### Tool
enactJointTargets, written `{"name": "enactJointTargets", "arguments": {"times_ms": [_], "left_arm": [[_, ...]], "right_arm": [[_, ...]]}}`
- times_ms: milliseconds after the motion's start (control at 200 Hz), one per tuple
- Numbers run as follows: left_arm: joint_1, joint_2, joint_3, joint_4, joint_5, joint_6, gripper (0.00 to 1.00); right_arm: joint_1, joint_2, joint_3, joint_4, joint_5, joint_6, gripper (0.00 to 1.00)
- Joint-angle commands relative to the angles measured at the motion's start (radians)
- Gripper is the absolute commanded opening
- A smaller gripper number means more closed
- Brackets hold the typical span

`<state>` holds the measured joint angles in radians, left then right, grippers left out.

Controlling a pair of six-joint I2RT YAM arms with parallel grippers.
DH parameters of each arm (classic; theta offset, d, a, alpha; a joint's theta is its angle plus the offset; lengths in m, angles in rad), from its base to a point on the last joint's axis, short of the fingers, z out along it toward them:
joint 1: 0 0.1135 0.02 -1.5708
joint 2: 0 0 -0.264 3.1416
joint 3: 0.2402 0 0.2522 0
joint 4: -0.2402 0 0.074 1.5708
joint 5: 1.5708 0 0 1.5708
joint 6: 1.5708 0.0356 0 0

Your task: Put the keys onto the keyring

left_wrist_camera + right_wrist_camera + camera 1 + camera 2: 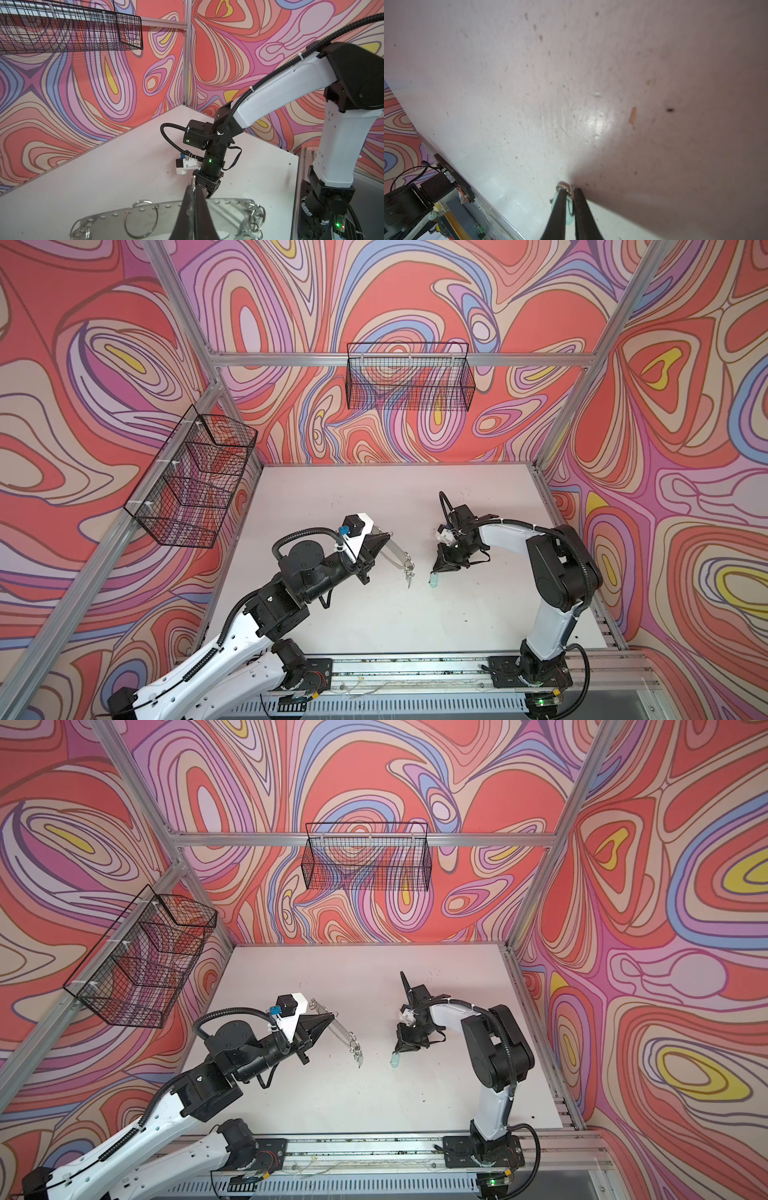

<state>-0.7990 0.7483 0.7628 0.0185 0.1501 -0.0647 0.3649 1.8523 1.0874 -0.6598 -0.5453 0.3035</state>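
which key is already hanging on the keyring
The metal key dangling from the end of the keyring, which the left gripper holds up. The mint-tagged key is apart from it, pinched in the right gripper.

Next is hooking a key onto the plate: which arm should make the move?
Right. The right gripper pinches the mint-tagged key well below the keyring; the left gripper is shut on the keyring and probably best kept still.

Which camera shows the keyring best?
The left wrist view: the keyring fills the foreground, rim loops clear, clamped in the left gripper. Both top views show it small and slanted. The right wrist view misses it, showing only a gripped key.
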Motion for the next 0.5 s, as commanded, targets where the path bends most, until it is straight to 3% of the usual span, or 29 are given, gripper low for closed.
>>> {"name": "enactJointTargets", "arguments": {"times_ms": [0,130,210,496], "left_arm": [[-0.005,-0.009,0.004,0.023,0.014,-0.011,0.00],[-0.005,-0.007,0.004,0.022,0.014,-0.011,0.00],[-0.003,-0.010,0.004,0.022,0.014,-0.010,0.00],[-0.004,-0.012,0.002,0.022,0.008,-0.004,0.00]], "right_arm": [[-0.007,-0.035,0.010,-0.008,0.008,-0.015,0.10],[-0.007,-0.028,0.006,-0.005,0.004,-0.013,0.07],[-0.007,-0.027,0.008,-0.003,0.002,-0.014,0.00],[-0.006,-0.085,-0.019,0.042,0.005,-0.008,0.00]]}}
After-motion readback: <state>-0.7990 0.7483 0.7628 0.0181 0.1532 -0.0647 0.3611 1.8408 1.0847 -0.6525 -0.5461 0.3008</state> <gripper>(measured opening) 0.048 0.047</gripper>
